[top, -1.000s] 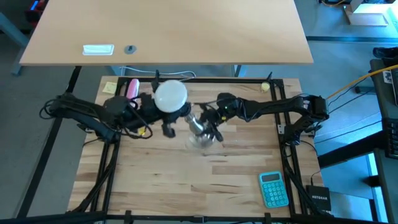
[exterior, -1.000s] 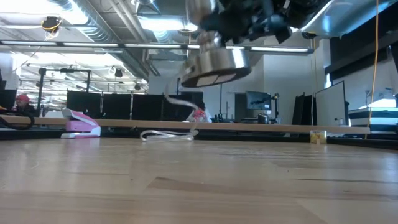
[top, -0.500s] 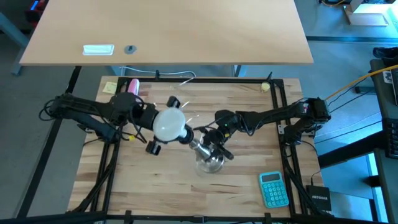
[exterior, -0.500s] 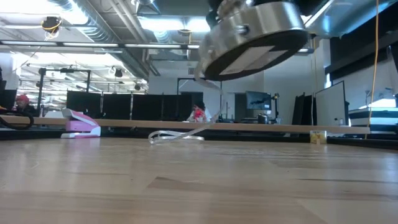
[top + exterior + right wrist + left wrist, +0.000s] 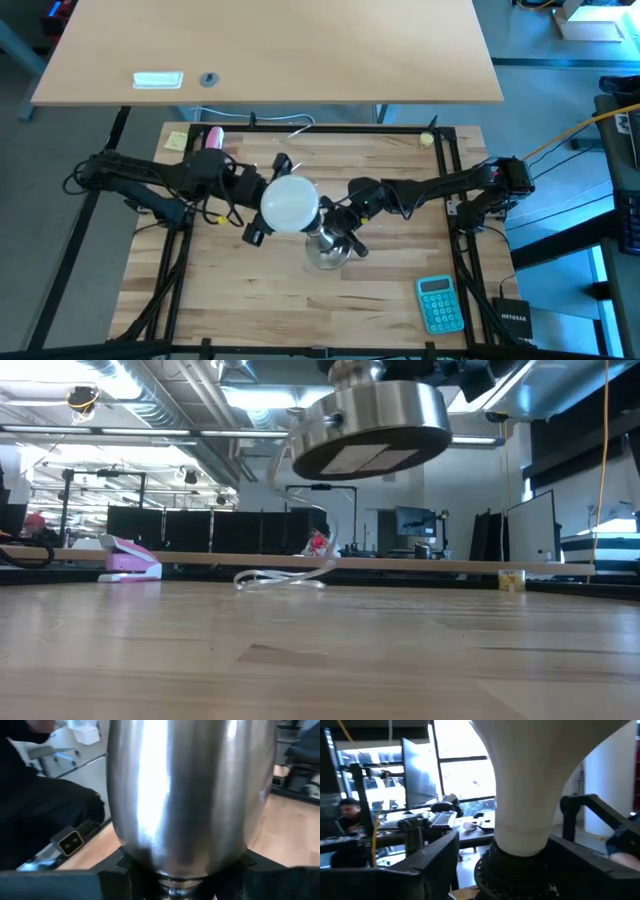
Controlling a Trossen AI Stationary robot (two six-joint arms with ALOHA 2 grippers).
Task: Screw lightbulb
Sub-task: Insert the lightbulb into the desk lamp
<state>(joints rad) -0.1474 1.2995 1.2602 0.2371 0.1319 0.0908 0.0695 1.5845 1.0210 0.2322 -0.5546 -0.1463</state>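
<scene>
The white lightbulb (image 5: 290, 203) stands with its narrow neck (image 5: 520, 825) in the black top (image 5: 515, 875) of the shiny metal socket stand (image 5: 325, 250). Stand and bulb hang in the air at mid-table; the low view shows the stand's round base (image 5: 365, 430) high above the wood. My left gripper (image 5: 268, 199) is open, one finger (image 5: 437, 855) on each side of the bulb's neck with a gap on both sides. My right gripper (image 5: 345, 222) is shut on the stand from the table's right. My right gripper pinches the socket stand between its two fingers where the bulging metal body narrows (image 5: 175, 879); the body itself hides most of the contact. The fingers come nearly level from the table's right. The stand is lifted clear of the table, bulb end up.
A clear cord (image 5: 285, 575) trails from the stand onto the table's far part. A teal calculator (image 5: 440, 303) lies near the front right corner. A pink stapler (image 5: 213, 138) and a yellow note (image 5: 177, 140) sit at the far left.
My right gripper has swung toward the table's near edge with the stand, and the bulb has gone along with it. My left gripper has followed and turned about its wrist. In the low view the stand's base tipped and has come back to a slight tilt.
</scene>
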